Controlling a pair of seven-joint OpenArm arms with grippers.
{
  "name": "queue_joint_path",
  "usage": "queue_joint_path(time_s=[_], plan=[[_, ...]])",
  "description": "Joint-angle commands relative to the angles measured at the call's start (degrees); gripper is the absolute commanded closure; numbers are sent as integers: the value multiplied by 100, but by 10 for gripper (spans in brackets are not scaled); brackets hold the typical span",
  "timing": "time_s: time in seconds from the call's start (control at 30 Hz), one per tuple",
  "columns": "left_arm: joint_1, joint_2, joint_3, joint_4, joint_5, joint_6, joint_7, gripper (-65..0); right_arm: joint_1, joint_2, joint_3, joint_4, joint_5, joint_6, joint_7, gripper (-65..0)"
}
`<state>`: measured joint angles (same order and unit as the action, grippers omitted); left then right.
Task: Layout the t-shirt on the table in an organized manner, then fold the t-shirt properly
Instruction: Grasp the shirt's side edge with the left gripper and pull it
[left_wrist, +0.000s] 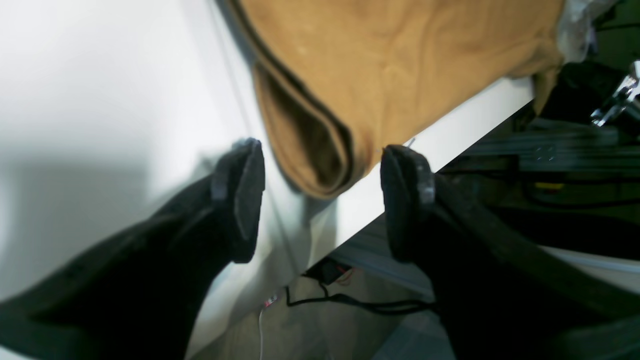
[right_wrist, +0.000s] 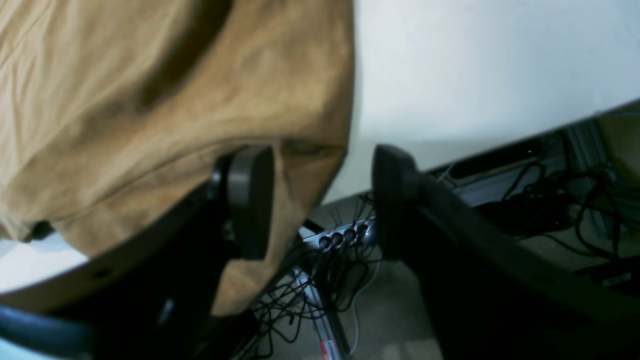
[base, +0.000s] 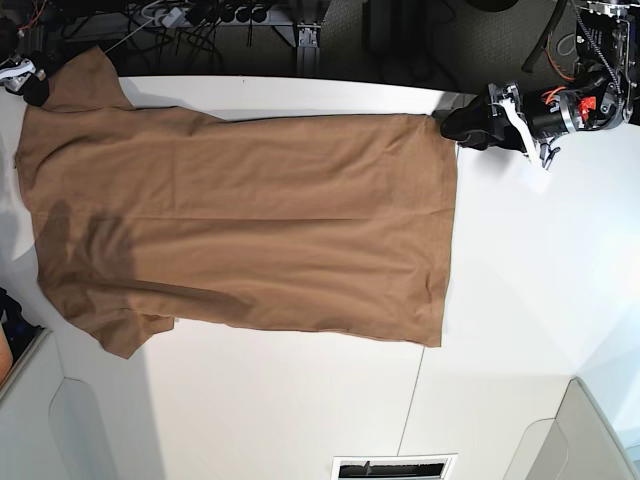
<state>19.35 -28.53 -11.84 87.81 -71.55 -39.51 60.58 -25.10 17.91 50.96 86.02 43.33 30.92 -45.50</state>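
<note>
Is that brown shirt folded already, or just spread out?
Spread out, not folded: the t-shirt lies flat in one layer across the table, both sleeves out.

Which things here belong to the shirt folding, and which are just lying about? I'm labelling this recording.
Belongs to the job:
the t-shirt
the table
left gripper
right gripper

Just lying about:
cables under the table edge
the vent slot at the table's near edge

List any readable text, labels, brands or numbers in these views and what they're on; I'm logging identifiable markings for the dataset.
None can be read.
t-shirt: plain tan fabric, no print or label visible.
table: bare white, no markings.
left gripper and right gripper: black, no lettering.
Gear beyond the table edge: too blurred to tell.
</note>
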Motion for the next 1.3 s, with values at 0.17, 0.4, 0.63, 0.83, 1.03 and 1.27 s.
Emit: queue_joint_path(time_s=[0.17, 0.4, 0.63, 0.83, 1.03, 1.27], plan=[[-28, -81, 186, 94, 352, -49, -61, -391, -31, 98, 28, 74, 267, 44, -90, -317], [-31, -81, 546, 94, 605, -49, -317, -230, -31, 98, 28, 74, 365, 101, -105, -316], [-33, -83, 544, 94, 669, -49, -518, -5, -31, 98, 26, 74, 363, 101, -105, -178], [-33, -85, 544, 94, 669, -49, -511, 0, -28, 98, 28, 76, 365, 103, -101, 0], [-79, -105, 470, 149, 636, -49, -505, 0, -13, 116, 52, 236, 590, 251, 26, 0], [-400, -116, 238, 260, 584, -49, -509, 0, 498, 199, 76, 476, 627, 249, 59, 0]])
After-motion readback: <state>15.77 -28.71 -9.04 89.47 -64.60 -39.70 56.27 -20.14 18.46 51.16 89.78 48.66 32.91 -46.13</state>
